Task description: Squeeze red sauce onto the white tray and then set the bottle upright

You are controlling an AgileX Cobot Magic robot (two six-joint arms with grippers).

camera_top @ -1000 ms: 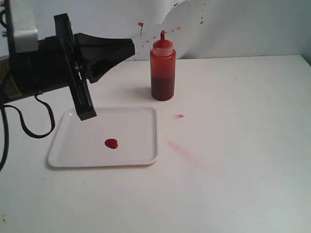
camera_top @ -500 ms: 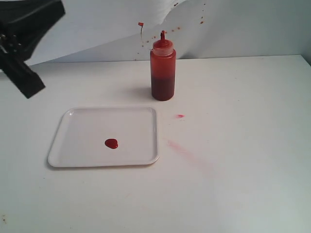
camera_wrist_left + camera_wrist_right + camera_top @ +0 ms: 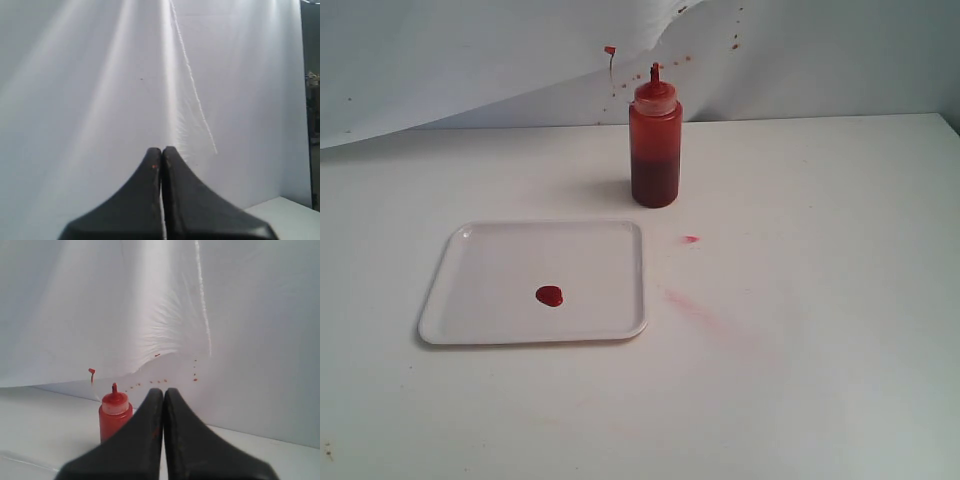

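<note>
The bottle (image 3: 654, 146) stands upright on the white table behind the tray's far right corner, nozzle up. The white tray (image 3: 480, 318) lies flat at front left with one rounded blob of red sauce (image 3: 549, 296) near its middle. No arm shows in the exterior view. My left gripper (image 3: 161, 150) is shut, empty, and faces only the white backdrop. My right gripper (image 3: 163, 391) is shut and empty too; the bottle (image 3: 114, 414) stands beyond it, partly hidden by one finger.
A small red drop (image 3: 691, 239) and a faint pinkish smear (image 3: 695, 308) mark the table right of the tray. Red specks dot the white backdrop (image 3: 734, 43) behind the bottle. The table's far edge meets the backdrop just behind the bottle.
The left arm, which stood over the tray's far left corner a second ago, has drawn back up and to the left and out of the exterior view. Bottle, tray and sauce have not moved.
</note>
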